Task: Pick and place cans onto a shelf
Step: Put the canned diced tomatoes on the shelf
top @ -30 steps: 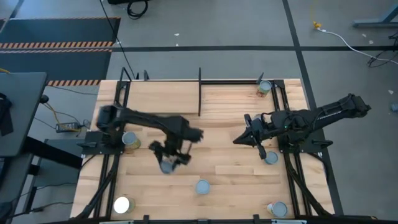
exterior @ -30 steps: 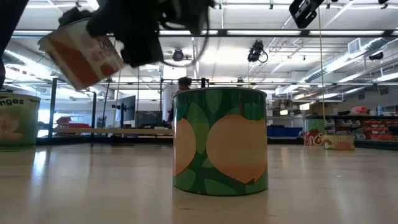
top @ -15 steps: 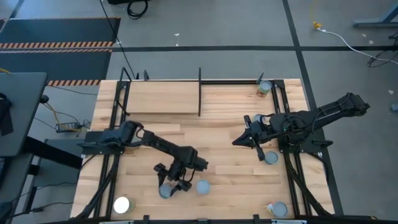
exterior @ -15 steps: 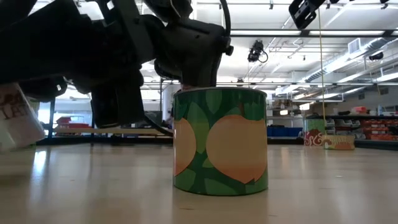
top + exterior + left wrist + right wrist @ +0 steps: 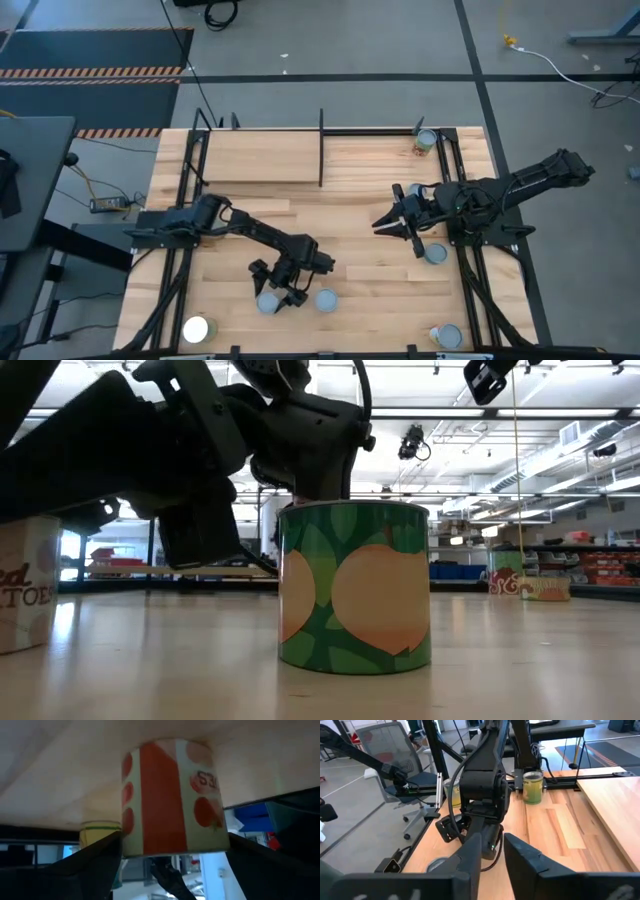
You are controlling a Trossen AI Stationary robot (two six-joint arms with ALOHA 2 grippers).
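Observation:
A tomato-labelled can (image 5: 170, 800) stands upright on its base on the tabletop near the front edge (image 5: 268, 303), at the far left of the low view (image 5: 25, 585). My left gripper (image 5: 272, 294) is open, with one finger close on either side of it. Just to its right stands a green can with a peach label (image 5: 355, 588), also in the high view (image 5: 326, 299). The shelf (image 5: 260, 160) lies along the far edge between black rods. My right gripper (image 5: 492, 851) hangs above the table's right half (image 5: 385, 218), slightly open and with nothing in it.
More cans stand at the right (image 5: 437, 253), front right (image 5: 447, 336) and far right corner (image 5: 427, 140). One with a white-glaring lid (image 5: 196, 329) is at the front left. A green can (image 5: 532, 787) stands by the left arm's base. Black frame rails (image 5: 470, 280) run along both sides.
My left gripper has come down and toward the table's near edge with the tomato can. The can hung tilted in the air. It now stands upright on the table, left of the green can.

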